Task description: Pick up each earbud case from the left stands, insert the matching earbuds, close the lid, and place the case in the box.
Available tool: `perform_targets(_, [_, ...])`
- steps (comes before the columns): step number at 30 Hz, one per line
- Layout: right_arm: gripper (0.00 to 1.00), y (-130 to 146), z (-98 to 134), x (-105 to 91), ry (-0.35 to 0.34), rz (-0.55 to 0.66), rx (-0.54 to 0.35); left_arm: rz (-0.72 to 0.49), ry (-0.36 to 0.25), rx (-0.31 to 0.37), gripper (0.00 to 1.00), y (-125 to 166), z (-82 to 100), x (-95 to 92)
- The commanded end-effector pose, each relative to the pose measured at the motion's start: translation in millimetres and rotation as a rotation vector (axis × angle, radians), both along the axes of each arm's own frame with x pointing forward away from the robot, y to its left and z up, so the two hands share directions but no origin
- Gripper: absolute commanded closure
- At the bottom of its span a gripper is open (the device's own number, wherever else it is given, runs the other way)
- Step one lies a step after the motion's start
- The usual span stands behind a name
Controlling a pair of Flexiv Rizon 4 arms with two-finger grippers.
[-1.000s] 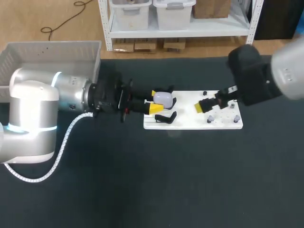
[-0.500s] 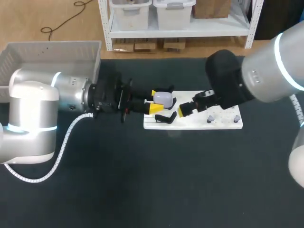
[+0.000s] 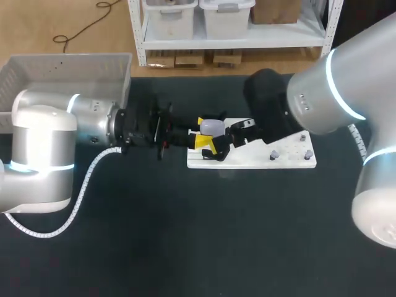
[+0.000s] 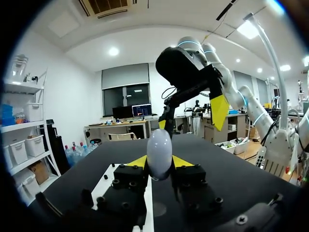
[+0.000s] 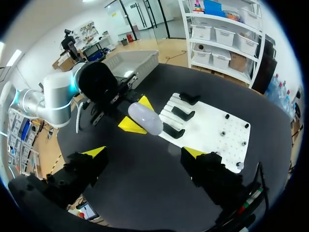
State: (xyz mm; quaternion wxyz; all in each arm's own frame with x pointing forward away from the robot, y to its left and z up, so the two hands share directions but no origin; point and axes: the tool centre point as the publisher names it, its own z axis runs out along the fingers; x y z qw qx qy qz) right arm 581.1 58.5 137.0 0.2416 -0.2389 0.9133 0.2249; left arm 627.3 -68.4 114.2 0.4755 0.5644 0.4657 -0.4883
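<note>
A pale lavender earbud case point(image 3: 213, 127) hangs just above the left end of the white board point(image 3: 260, 159). My left gripper point(image 3: 203, 131) is shut on it, one yellow tip on each side. In the left wrist view the case point(image 4: 159, 153) stands upright between the fingertips point(image 4: 137, 162). My right gripper point(image 3: 224, 141) is open, close beside the case over the board's left end. Seen from the right wrist, the case point(image 5: 145, 118) lies ahead of that open gripper point(image 5: 145, 152), apart from its fingers. Small earbud pegs point(image 3: 272, 156) sit on the board's right half.
Black stands point(image 3: 216, 154) rise from the board's left part, under both grippers. A grey bin point(image 3: 68, 68) sits at the table's far left corner. Dark tabletop point(image 3: 198, 235) spreads in front of the board.
My right arm has swung left across the board, from its right end to right beside the held case. The left arm and the case have stayed put.
</note>
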Motion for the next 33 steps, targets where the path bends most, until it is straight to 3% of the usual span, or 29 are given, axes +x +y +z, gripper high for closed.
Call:
perform_targets(1, [0.00, 3.8, -4.7, 13.1, 0.028, 0.018, 0.010, 0.005, -0.003, -0.002, 1.00, 0.3, -0.6, -1.4])
perform_targets(33, [0.00, -1.6, -11.7, 39.9, 0.025, -0.052, 0.016, 0.005, -0.003, -0.002, 1.00, 0.3, -0.6, -1.4])
